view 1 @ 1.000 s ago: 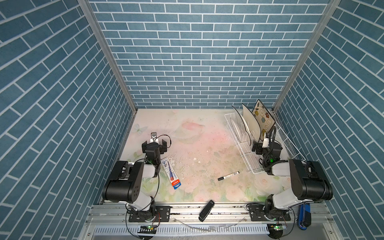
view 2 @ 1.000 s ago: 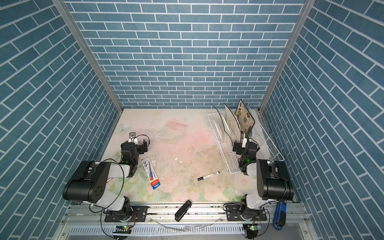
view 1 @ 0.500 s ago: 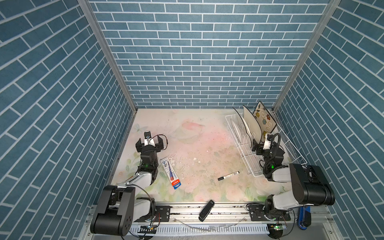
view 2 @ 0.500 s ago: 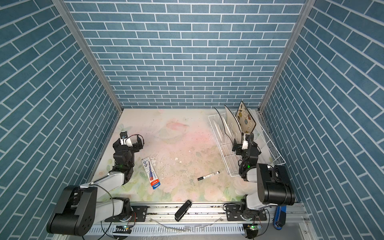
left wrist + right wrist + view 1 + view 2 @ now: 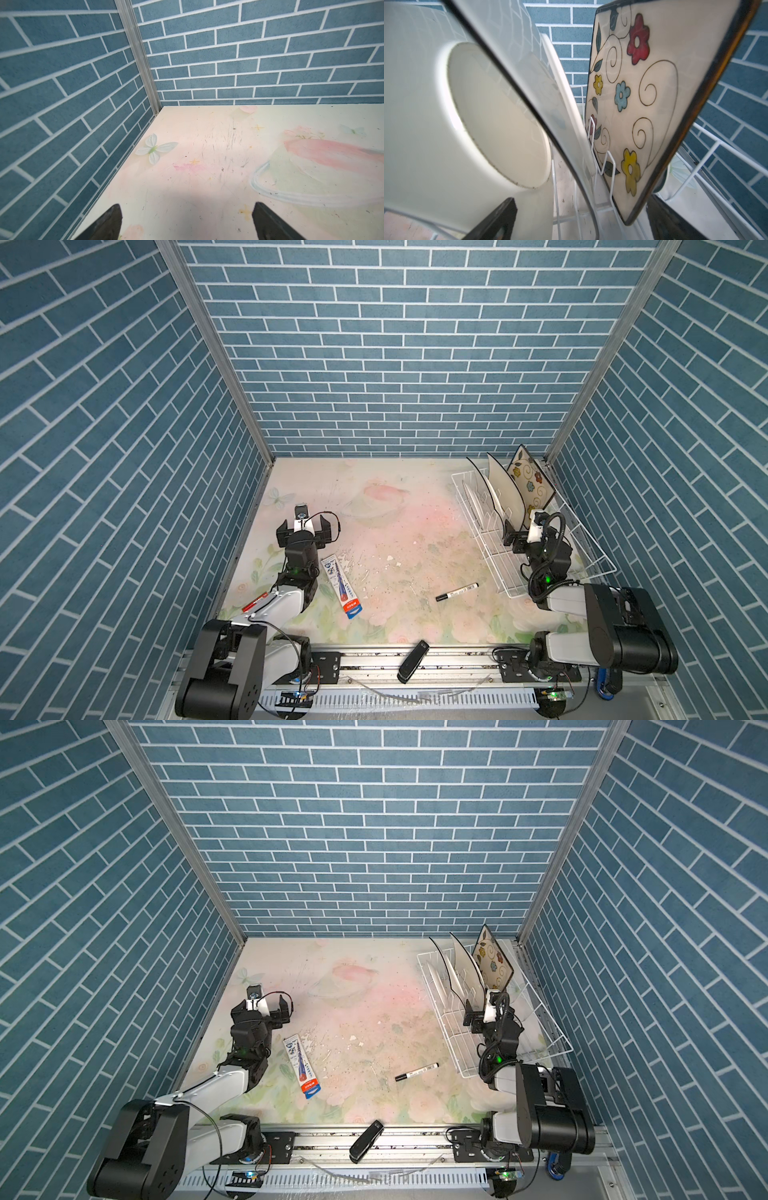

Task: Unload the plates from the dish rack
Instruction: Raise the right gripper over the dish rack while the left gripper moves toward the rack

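Within the wire dish rack (image 5: 505,572) stand glossy, perhaps ceramic plates (image 5: 505,493).

nothing is reading clearly in any view; the box (image 5: 341,588) lying on the table is showing blue and red print, and the marker (image 5: 457,591) is carrying a pale label on its barrel, but the lettering on both is coming out too small and blurred to make out
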`<action>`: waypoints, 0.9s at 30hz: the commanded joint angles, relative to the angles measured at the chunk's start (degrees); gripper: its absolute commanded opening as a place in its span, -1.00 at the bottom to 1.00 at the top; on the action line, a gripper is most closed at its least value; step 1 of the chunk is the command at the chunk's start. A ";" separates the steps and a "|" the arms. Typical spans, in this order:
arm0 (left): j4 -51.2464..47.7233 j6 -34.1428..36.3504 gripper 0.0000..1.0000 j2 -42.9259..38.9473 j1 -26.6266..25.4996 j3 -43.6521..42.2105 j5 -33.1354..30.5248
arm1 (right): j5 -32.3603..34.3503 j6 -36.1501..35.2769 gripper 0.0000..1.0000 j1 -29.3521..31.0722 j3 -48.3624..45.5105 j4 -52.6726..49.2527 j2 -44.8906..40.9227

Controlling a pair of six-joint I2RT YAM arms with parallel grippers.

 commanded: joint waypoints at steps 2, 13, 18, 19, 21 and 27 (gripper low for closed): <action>-3.22 -0.02 0.99 -1.72 -1.04 2.30 0.12 | -2.09 -2.31 0.97 -0.25 2.50 -10.73 -4.28; -11.01 -0.18 0.99 -2.69 -4.69 7.60 -0.56 | -5.65 0.48 0.97 -0.27 5.50 -17.68 -12.02; -18.04 -1.72 0.99 -3.91 -6.79 10.85 -0.66 | -3.13 3.73 0.96 -0.13 6.56 -20.14 -16.42; -20.19 -2.62 0.99 -4.22 -7.22 11.71 -0.60 | -3.15 4.14 0.96 -0.17 6.93 -21.38 -17.73; -22.61 -3.80 0.99 -4.81 -8.36 12.55 -0.48 | -2.95 4.54 0.95 0.04 7.79 -23.82 -19.76; -27.87 -6.45 0.99 -7.58 -12.14 13.78 -1.81 | -3.67 4.19 0.95 0.16 11.08 -33.90 -28.23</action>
